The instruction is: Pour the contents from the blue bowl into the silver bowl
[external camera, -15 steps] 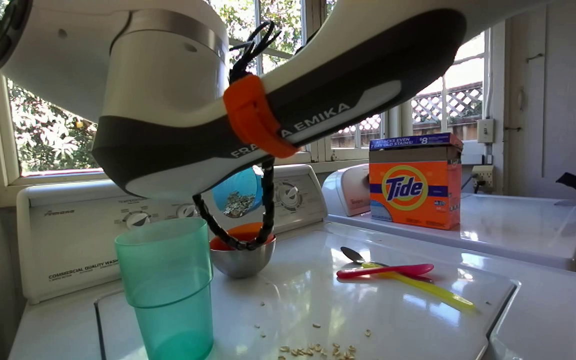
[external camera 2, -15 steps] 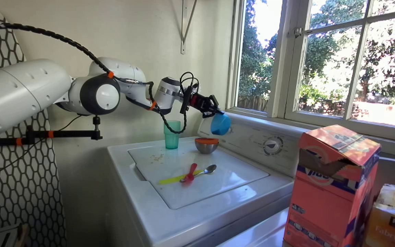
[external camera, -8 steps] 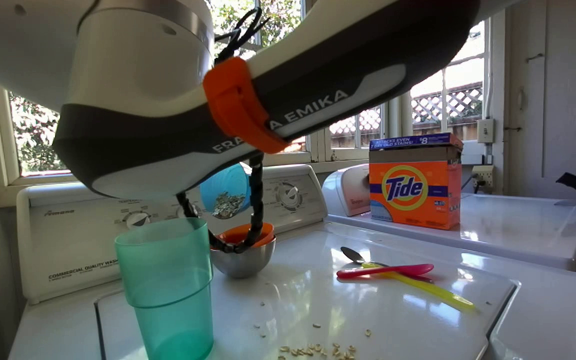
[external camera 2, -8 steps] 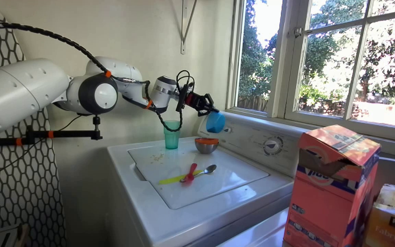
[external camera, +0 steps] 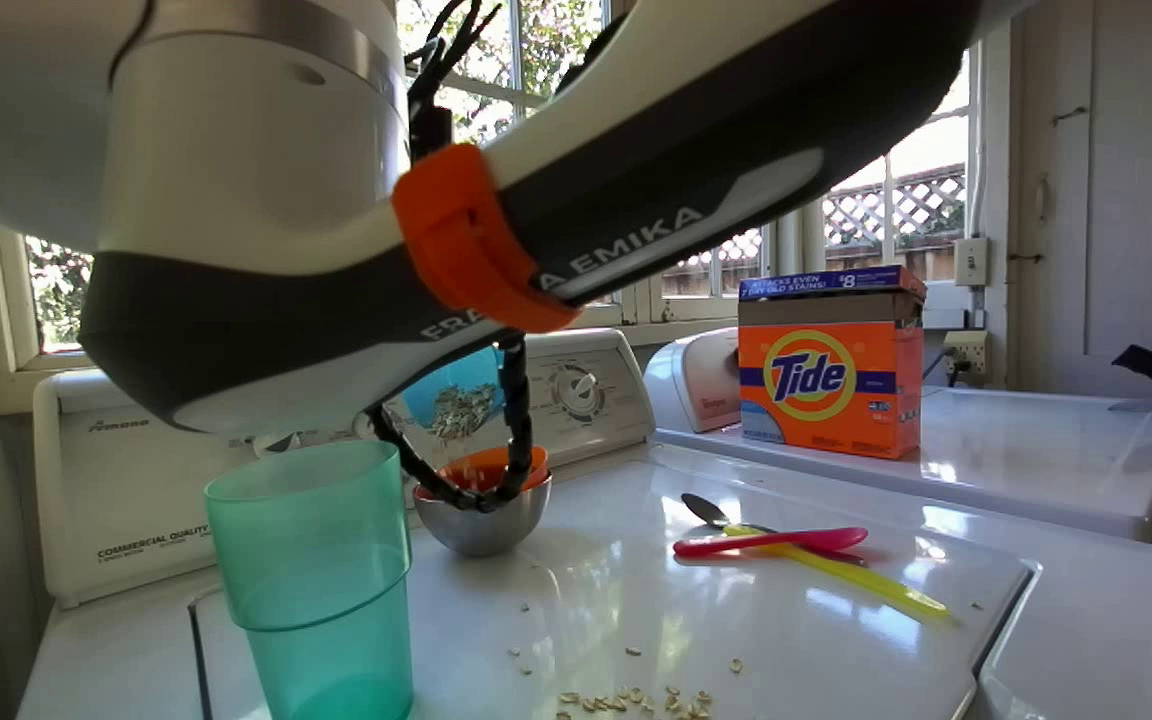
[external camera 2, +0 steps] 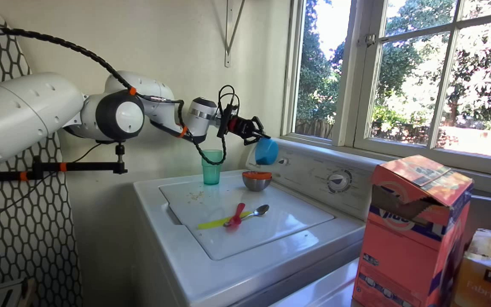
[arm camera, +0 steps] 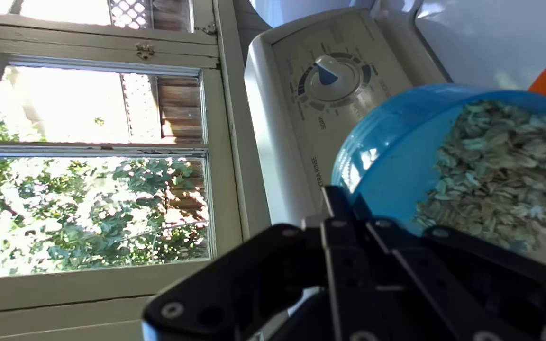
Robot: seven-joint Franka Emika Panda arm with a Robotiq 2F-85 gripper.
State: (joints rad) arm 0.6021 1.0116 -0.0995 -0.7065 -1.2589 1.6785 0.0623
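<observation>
Gripper [arm camera: 346, 201] pinches the blue bowl [arm camera: 396, 175] by its rim. Bowl is tipped steeply, pale flakes [arm camera: 505, 170] massed toward the lowered lip. In both exterior views it hangs above the silver bowl [external camera 2: 257, 183], which stands upright on the washer [external camera 2: 215, 204], orange-red inside. Beyond, in the wrist view: control panel [arm camera: 304, 123], then window [arm camera: 93, 150].

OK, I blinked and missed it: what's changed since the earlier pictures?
The gripper carried the blue bowl left in both exterior views; its flakes now spill toward the silver bowl. The cup shifted slightly left too. The gripper keeps its hold; the silver bowl and detergent box stayed put.
</observation>
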